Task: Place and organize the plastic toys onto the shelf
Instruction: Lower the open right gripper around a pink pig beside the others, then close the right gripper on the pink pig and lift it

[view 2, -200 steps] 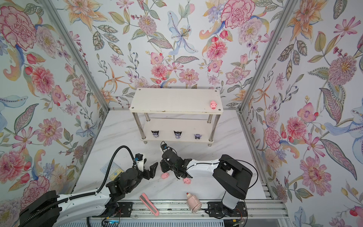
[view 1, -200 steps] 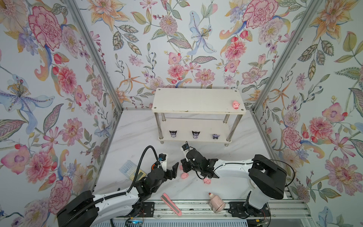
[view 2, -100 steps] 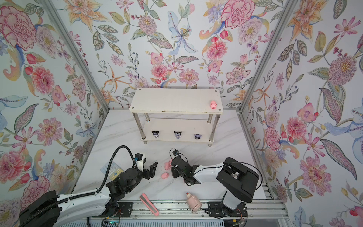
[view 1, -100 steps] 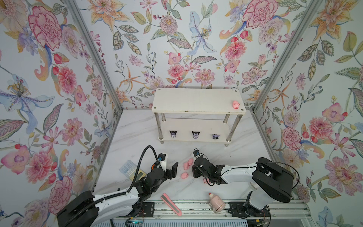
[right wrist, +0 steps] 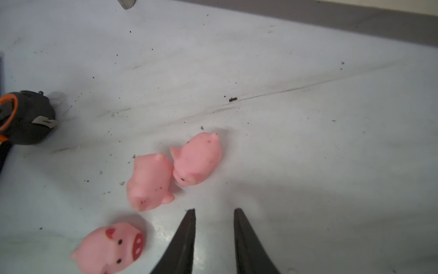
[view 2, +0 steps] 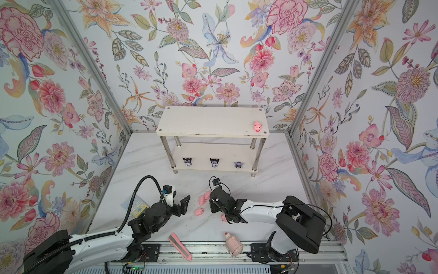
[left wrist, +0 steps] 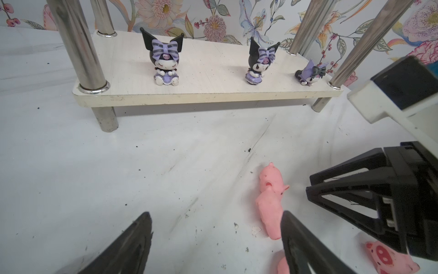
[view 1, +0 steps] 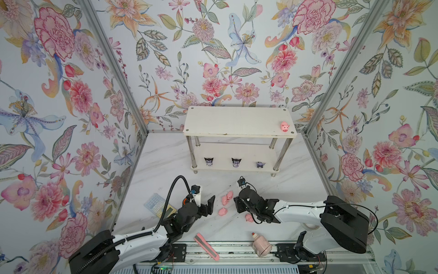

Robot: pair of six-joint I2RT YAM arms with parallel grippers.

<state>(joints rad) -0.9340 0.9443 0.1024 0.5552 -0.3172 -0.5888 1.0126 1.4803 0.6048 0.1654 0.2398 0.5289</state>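
The right gripper (right wrist: 214,210) was narrowly open and empty, low over the table (right wrist: 308,118). Its wrist view showed a pig (right wrist: 196,159) touching a second pig (right wrist: 149,180) just ahead of the tips. A third pig (right wrist: 113,246) lay beside one finger with its face showing. Only the top views and the left wrist view showed a fourth pig (view 1: 248,217), behind those jaws and under the right arm (view 1: 296,211).

The left gripper (left wrist: 215,213) was wide open and empty, and the touching pair lay between the two grippers' tips.

A fifth pig (view 1: 284,126), seen only from above, stood on the top board of the shelf (view 1: 239,121), well ahead of both jaws. The horned figures (left wrist: 259,62) were on the lower board. Only the left wrist view made clear that the end figure (left wrist: 310,74) lay tipped over.
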